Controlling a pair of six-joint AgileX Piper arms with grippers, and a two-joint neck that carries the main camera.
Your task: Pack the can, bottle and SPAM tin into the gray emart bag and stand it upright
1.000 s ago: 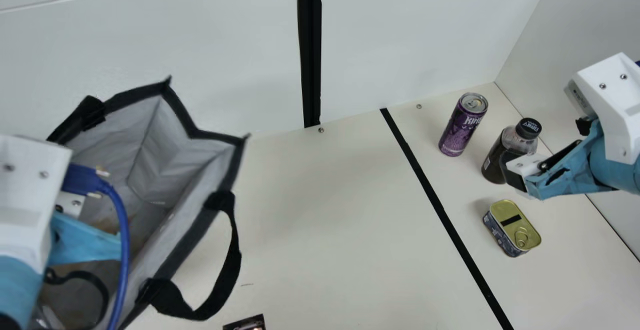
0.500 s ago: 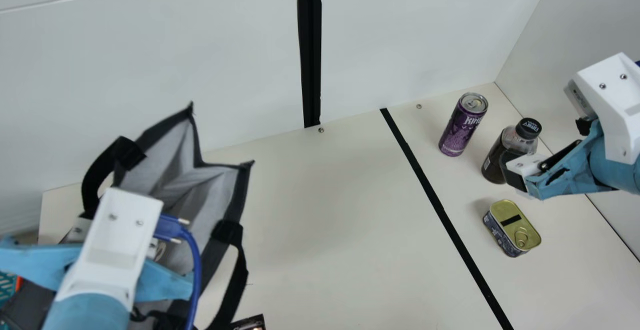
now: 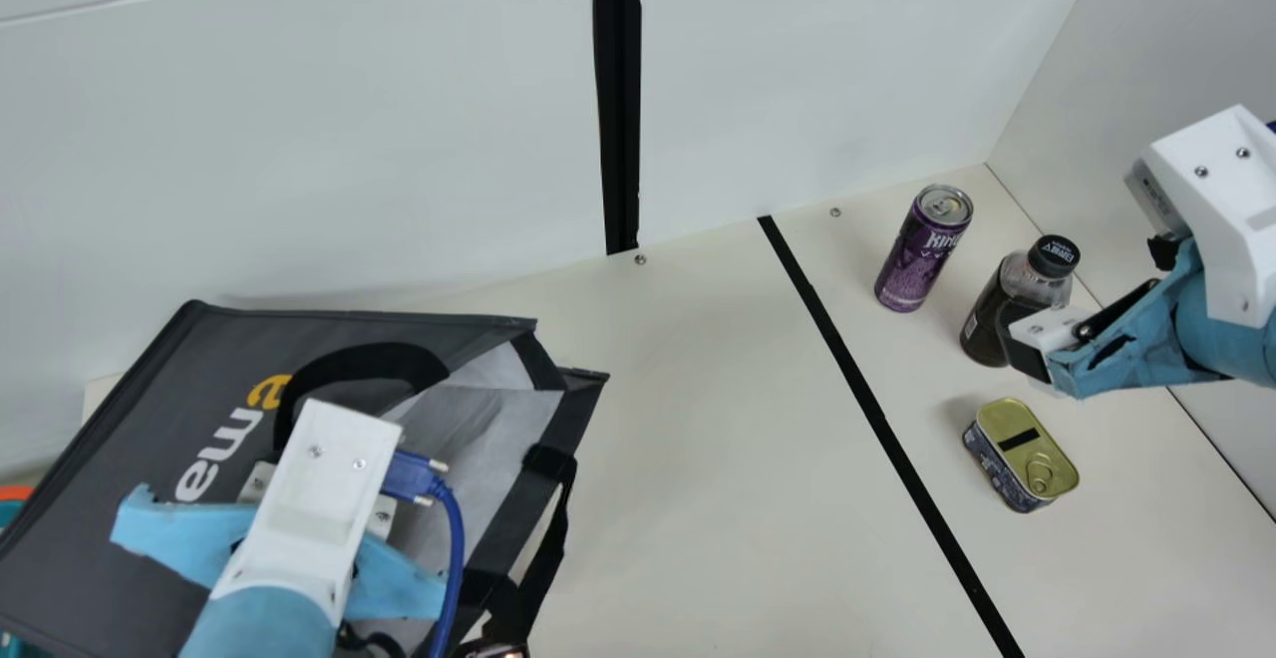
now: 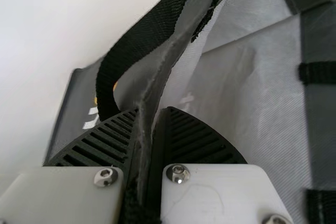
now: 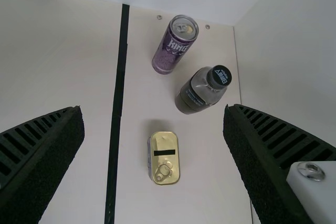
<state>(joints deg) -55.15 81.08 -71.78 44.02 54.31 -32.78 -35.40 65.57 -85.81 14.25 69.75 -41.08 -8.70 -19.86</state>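
The gray bag (image 3: 130,498) leans over on the table's left, its mouth facing right. My left gripper (image 3: 329,528) is at its upper rim; in the left wrist view the left gripper (image 4: 152,129) is shut on the bag's rim (image 4: 157,85), beside a black handle. My right gripper (image 3: 1027,354) hangs above the right side, and in the right wrist view the right gripper (image 5: 155,135) stands wide open, nothing between its fingers. The purple can (image 3: 922,249), dark bottle (image 3: 1007,304) and tin (image 3: 1022,454) stand apart on the table's right, the tin nearest.
A black tape line (image 3: 877,419) runs across the table (image 3: 678,439) between the bag and the three items. White walls (image 3: 797,70) rise behind and at the right. A small dark object shows at the bottom edge beside the bag's handle. Something orange and teal lies at the far left.
My left gripper has moved right with the bag's rim. The bag has tipped over to the right, turning its printed side into view. The right arm and the three items have stayed still.
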